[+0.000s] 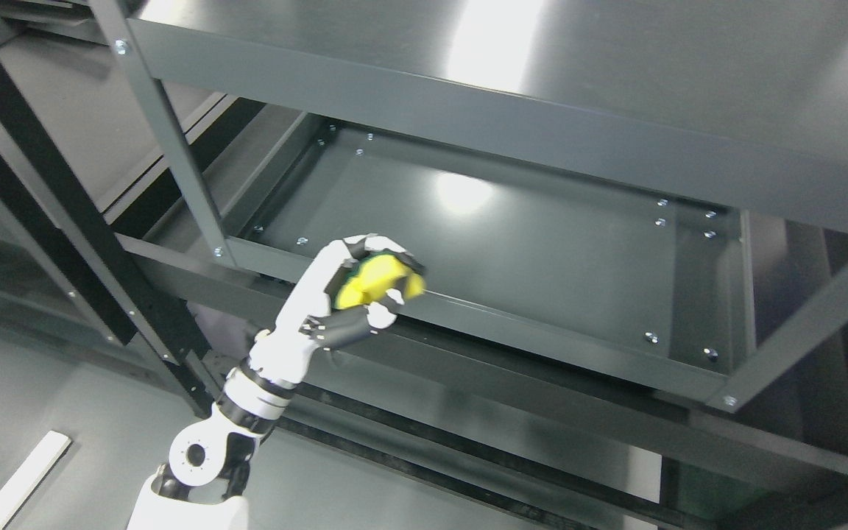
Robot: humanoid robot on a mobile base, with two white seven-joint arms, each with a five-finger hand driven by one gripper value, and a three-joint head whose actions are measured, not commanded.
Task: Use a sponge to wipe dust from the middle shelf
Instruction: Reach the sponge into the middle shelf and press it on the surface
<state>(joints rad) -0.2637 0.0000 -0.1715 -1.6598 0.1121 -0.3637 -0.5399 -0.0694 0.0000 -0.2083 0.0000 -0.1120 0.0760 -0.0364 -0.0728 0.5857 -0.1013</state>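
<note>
My left hand (372,283) reaches up from the lower left, its white and black fingers curled around a yellow sponge (374,281). The hand hovers at the front rim of the middle shelf (527,250), a dark grey metal tray with screws near its corners. The sponge is over the shelf's front-left edge; whether it touches the surface I cannot tell. The right arm does not show.
The top shelf (615,81) overhangs the middle one closely. A grey upright post (174,140) stands just left of the hand. Another post (814,316) slants at the right. A lower shelf rail (542,419) runs beneath. A white strip (23,478) lies on the floor.
</note>
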